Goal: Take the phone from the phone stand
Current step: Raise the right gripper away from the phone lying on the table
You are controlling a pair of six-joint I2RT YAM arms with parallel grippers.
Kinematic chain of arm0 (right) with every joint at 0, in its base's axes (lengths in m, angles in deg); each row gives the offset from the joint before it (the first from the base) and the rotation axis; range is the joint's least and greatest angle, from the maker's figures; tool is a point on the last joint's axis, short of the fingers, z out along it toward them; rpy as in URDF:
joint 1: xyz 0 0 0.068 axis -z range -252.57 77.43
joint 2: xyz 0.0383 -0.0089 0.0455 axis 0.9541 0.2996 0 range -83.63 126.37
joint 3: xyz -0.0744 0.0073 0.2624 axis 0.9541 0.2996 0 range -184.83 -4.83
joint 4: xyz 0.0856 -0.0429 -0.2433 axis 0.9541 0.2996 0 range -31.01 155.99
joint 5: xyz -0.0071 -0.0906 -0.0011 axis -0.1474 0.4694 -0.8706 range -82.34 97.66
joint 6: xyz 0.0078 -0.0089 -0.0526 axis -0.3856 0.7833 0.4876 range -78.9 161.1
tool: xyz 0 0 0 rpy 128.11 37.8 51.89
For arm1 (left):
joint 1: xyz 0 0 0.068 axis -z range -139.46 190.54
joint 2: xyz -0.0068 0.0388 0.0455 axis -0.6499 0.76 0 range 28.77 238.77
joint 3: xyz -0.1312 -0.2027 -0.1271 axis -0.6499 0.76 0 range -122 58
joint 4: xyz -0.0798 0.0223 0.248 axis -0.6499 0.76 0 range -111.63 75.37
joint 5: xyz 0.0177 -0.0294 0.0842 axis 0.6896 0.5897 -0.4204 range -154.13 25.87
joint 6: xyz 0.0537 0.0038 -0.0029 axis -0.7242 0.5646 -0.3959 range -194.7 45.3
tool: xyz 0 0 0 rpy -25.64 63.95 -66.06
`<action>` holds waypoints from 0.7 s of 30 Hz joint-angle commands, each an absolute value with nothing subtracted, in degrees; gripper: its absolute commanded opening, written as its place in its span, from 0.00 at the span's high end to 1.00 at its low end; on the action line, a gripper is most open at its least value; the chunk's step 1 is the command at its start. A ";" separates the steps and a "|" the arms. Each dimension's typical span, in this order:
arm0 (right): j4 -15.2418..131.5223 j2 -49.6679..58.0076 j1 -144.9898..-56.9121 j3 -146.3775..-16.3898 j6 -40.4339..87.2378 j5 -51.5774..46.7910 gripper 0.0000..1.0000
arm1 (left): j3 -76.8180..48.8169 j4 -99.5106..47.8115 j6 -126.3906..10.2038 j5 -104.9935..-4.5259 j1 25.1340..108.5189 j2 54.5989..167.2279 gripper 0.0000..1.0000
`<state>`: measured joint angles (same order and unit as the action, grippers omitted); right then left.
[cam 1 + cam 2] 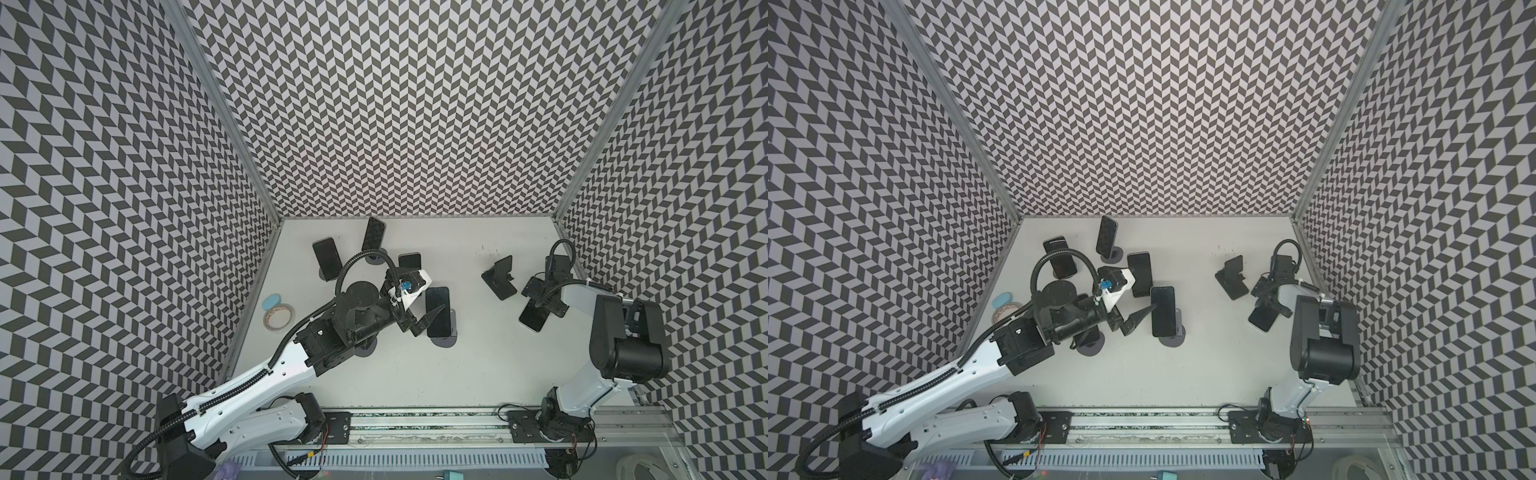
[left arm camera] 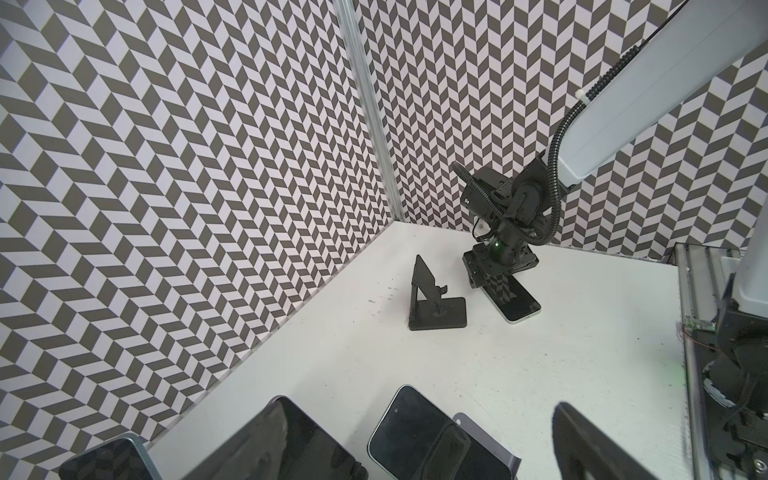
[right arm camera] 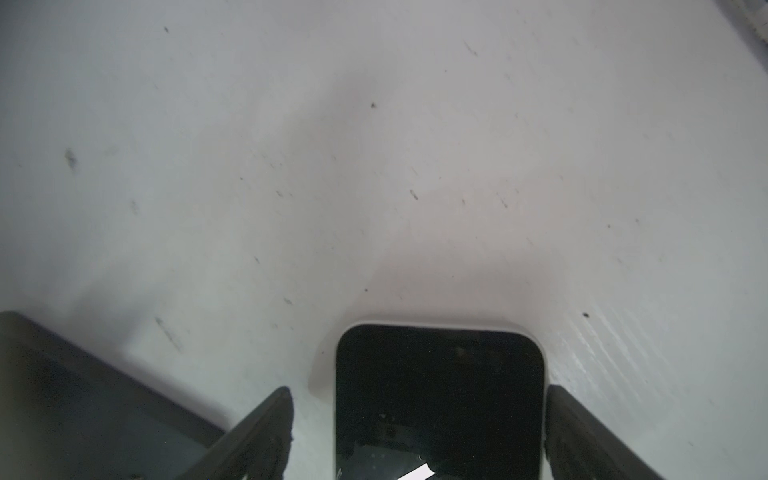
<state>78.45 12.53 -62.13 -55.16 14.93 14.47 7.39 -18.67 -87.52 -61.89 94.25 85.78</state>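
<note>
A dark phone (image 1: 533, 319) (image 3: 440, 395) with a pale rim lies flat on the white table, just right of an empty black phone stand (image 1: 498, 280) (image 2: 432, 303). My right gripper (image 3: 419, 390) hangs low over this phone, open. Its fingers straddle the phone's sides, with a clear gap on one side. In the left wrist view the right gripper (image 2: 494, 274) covers the phone's far end. My left gripper (image 1: 424, 320) is open at mid-table. One fingertip (image 1: 438, 311) points at another phone (image 1: 440, 303) propped on a grey stand (image 1: 442, 340).
Three more phones stand propped at the back left (image 1: 327, 257) (image 1: 372, 235) (image 1: 411, 262). A tape roll (image 1: 278, 318) and a blue disc (image 1: 272, 300) lie by the left wall. Patterned walls close three sides. The arm rail (image 1: 415, 419) runs along the front.
</note>
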 commanded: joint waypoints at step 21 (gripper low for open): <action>100.48 -8.15 -61.71 -57.06 12.94 11.10 0.07 | -0.35 -15.19 -81.47 -64.25 94.05 88.07 0.03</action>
